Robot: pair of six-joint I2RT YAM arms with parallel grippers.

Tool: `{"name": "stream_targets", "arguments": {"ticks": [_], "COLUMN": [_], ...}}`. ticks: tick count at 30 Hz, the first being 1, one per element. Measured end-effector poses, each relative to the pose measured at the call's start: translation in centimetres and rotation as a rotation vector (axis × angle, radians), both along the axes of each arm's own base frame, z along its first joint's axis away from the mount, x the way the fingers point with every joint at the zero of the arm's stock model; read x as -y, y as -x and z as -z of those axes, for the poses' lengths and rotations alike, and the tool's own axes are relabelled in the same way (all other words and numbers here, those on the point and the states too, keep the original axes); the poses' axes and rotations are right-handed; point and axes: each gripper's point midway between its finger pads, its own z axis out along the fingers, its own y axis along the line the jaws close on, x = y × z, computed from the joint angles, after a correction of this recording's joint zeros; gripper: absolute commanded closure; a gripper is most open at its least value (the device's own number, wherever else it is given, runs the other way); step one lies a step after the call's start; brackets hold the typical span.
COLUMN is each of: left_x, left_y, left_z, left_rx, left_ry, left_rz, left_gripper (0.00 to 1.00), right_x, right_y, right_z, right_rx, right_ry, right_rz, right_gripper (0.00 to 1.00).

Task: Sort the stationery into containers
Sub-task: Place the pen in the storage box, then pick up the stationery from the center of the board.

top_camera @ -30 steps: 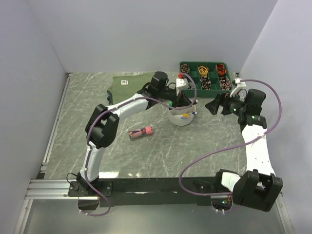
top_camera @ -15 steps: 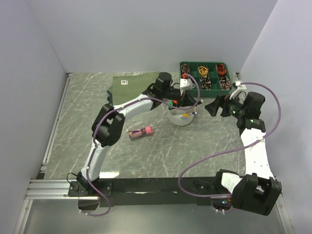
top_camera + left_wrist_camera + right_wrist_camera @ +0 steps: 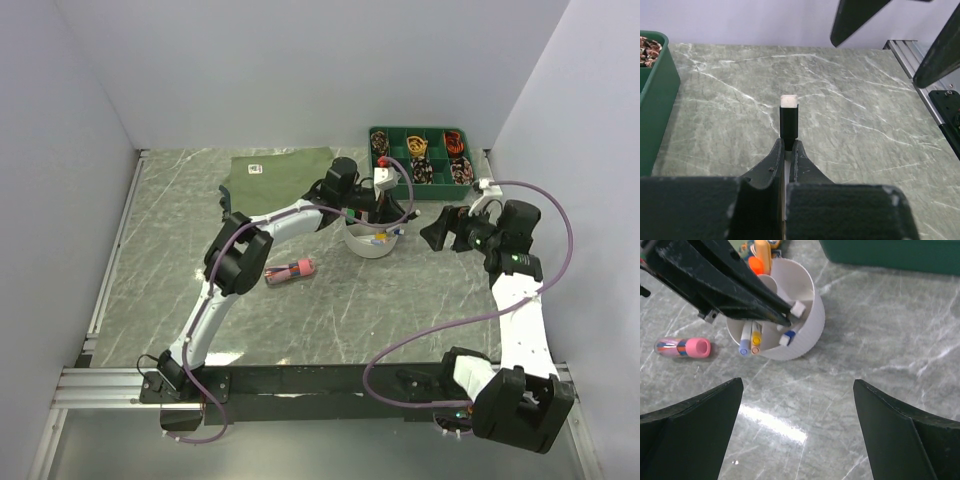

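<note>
While clamped over the tub (image 3: pixel 807 327), left gripper (image 3: pixel 786 145): my fingers are pressed together on a black pen (image 3: pixel 789 122) with a white end. Only a short end sticks out ahead; the rest lies back between my fingers.
Tub rim, biggest risk: the pen's white end hangs above the rim on the side towards my right arm, not over a compartment I can name. My judgement is that letting go now drops the pen across the rim or a divider, and it tips out onto the table (image 3: pixel 330 300).
Tub wall, second risk: the tub looks light and stands free. If I lower with my fingers this close to the wall, I can nudge, slide or tip it.
Pens (image 3: pixel 756 335) in the tub: they lean, caps up, under my fingers. Pushing down among them could jam the black pen or lever one out.
Right gripper (image 3: pixel 432 225): fingers wide apart, holding nothing, beside the tub and apart from it. A reach by either arm could bring the two together over the tub.
Clear tube of pens with a pink lid: it lies on the table to the near left of the tub, apart from it. The body is round, so a knocked tub or a brushing arm could send it rolling.
Grip, smallest risk: the pen could swivel between my pads when its end meets anything.
</note>
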Motion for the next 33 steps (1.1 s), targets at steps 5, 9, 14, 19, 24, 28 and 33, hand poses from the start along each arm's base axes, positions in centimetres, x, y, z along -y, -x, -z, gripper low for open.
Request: {"name": "stream_targets", "arguments": {"ticks": [5, 9, 14, 19, 24, 28, 33], "left_x": [-0.3, -1.2, -4.0, -5.9, -8.5, -12.2, -16.9], "left_y": [-0.6, -1.2, -0.5, 0.1, 1.7, 1.3, -2.7], "left_z": [0.4, 0.5, 1.5, -2.2, -9.3, -13.7, -11.2], "left_rx": [-0.023, -0.01, -0.046, 0.011, 0.107, 0.158, 0.131], "left_ry": [0.005, 0.013, -0.026, -0.007, 0.047, 0.053, -0.111], "left_rz": [-0.001, -0.006, -0.018, -0.026, -0.057, -0.15, -0.325], "left_gripper": [0.73, 0.68, 0.63, 0.61, 0.56, 0.48, 0.48], "right_x": [0.8, 1.3, 1.5, 1.7, 1.8, 1.9, 1.8], "right_y": [0.5, 0.5, 0.3, -0.2, -0.6, -0.9, -1.0], "right_z": [1.5, 2.0, 2.6, 2.0, 1.6, 1.6, 1.6], "right_rx": [-0.045, -0.059, -0.08, -0.064, -0.049, -0.041, -0.042], "right_ry": [-0.005, 0.003, 0.0, 0.005, 0.006, 0.001, -0.012], "right_rz": [0.034, 0.044, 0.048, 0.049, 0.052, 0.052, 0.048], "right_gripper": [0.0, 0.0, 0.0, 0.0, 0.0, 0.0, 0.0]}}
